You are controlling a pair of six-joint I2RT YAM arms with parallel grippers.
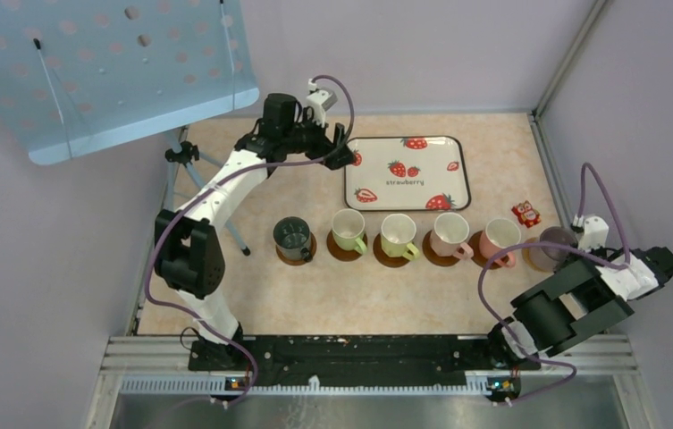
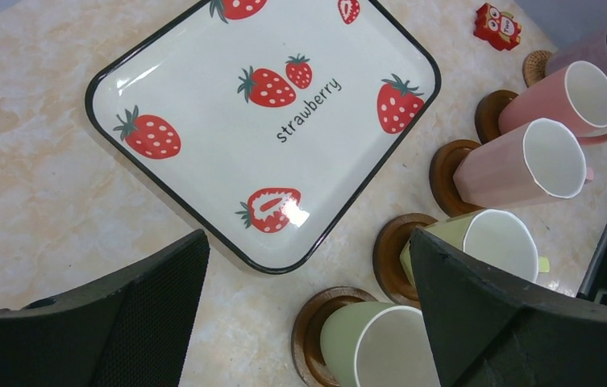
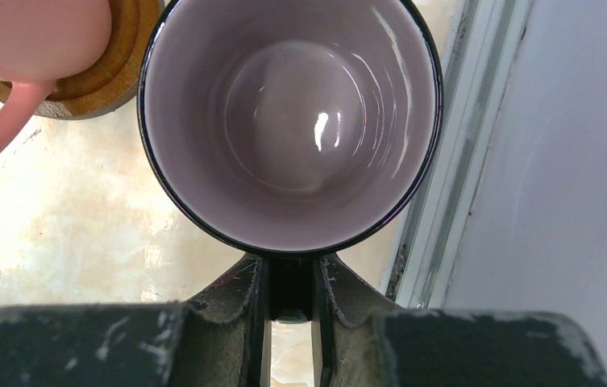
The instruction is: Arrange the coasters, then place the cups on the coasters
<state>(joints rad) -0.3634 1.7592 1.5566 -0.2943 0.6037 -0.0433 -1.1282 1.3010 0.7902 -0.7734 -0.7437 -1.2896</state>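
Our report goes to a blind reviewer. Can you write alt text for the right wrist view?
Looking straight down, the right gripper pinches the handle of an empty mauve cup that fills the frame. A pink cup on a brown coaster shows at upper left.

My counter [image 1: 252, 299] is pale, marbled beige. Directly on it lie a strawberry-print tray [image 1: 377, 154] toward the far side, a row of round brown coasters [image 2: 387, 256] side by side nearer my bases, and a small red figure [image 1: 525, 214] just right of the tray.
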